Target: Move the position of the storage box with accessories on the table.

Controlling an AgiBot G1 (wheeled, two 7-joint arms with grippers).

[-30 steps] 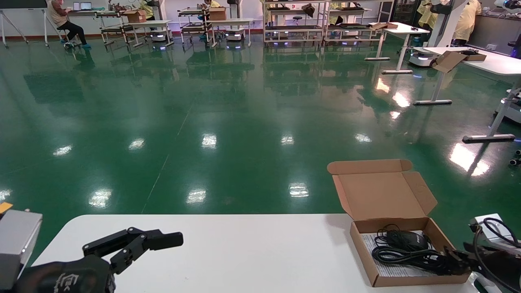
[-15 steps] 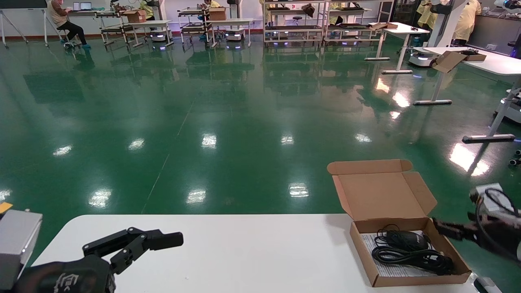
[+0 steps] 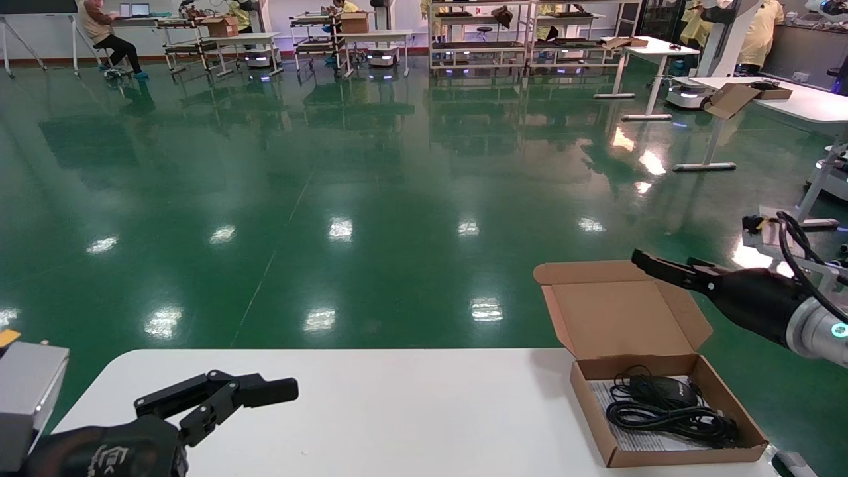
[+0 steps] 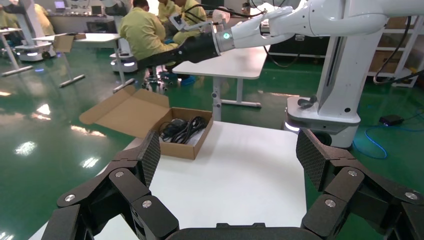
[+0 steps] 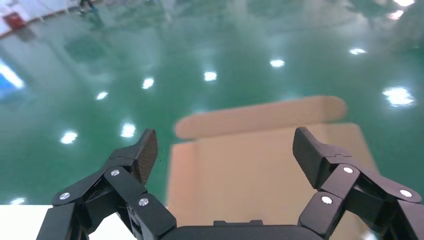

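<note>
The storage box is a shallow brown cardboard mailer at the right end of the white table, with its lid standing open. Its accessories lie inside: a black mouse, a coiled cable and a white leaflet. My right gripper hovers open at the lid's upper right corner, well above the base. In the right wrist view it faces the lid with nothing between its fingers. My left gripper rests open and empty over the table's left end. From there the left wrist view sees the box far off.
The box sits close to the table's far and right edges, with green floor beyond. My white robot base stands beside the table. Other white tables with a cardboard box stand far off on the right.
My right gripper has risen from the box's near right corner to the top of the open lid. The box and the left arm have stayed still.
</note>
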